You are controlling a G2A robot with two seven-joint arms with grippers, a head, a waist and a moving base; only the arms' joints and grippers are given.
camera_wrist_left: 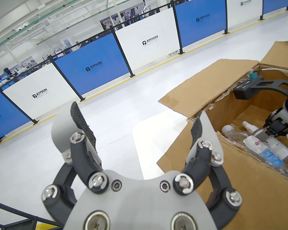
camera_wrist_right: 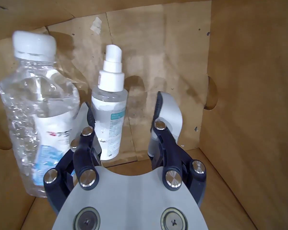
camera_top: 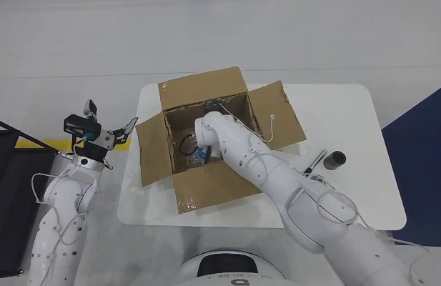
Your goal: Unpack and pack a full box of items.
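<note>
Inside the box [camera_top: 203, 89], the right gripper [camera_wrist_right: 123, 107] stands with jaws spread wide around the spray bottle [camera_wrist_right: 109, 118] — not clamped — with the water bottle [camera_wrist_right: 36, 101] just beside. Outside the box, the left gripper [camera_wrist_left: 138, 111] hangs wide open, empty.

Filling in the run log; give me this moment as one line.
right claw: open, inside box, at spray bottle | left claw: open, beside box | water bottle: beside spray bottle

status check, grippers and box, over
Left gripper open, empty, outside box. Right gripper open inside box, spray bottle between fingers, ungripped. Water bottle crowding one finger.
</note>
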